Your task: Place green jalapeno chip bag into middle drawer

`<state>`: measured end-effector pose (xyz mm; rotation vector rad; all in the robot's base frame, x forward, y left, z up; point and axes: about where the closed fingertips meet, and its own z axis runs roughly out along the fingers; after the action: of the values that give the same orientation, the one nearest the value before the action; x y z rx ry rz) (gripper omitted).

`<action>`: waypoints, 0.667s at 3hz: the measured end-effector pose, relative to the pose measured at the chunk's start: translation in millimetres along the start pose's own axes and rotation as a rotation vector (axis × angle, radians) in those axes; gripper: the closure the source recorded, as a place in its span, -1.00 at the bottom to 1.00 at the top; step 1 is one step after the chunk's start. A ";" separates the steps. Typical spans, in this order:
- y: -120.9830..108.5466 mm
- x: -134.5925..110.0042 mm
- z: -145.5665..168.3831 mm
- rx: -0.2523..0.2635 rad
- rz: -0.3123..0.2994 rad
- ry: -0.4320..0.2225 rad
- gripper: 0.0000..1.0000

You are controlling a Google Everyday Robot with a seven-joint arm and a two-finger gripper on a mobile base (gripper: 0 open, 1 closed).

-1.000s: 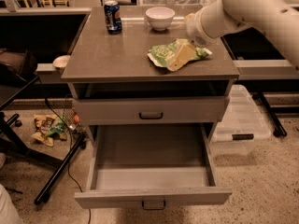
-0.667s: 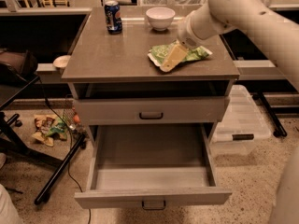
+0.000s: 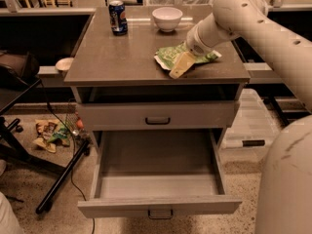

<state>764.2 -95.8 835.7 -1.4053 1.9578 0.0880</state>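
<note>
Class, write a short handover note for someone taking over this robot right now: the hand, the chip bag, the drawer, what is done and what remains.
The hand is down on the chip bag, at the right side of the cabinet top; whether it has hold of the bag cannot be told.
The chip bag lies on the cabinet top and is not in any drawer.
The middle drawer is pulled out open below; the drawer above is shut.
Done: drawer open, hand at the bag.
Left: secure the bag, lift it, bring it down over the open drawer and release it inside.
</note>
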 end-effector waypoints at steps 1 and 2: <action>-6.7 10.4 6.4 -0.002 0.039 -0.002 -0.73; -14.8 13.8 -5.6 0.018 0.064 -0.029 -0.26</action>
<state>771.8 -115.3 836.8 -1.3227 1.9754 0.1189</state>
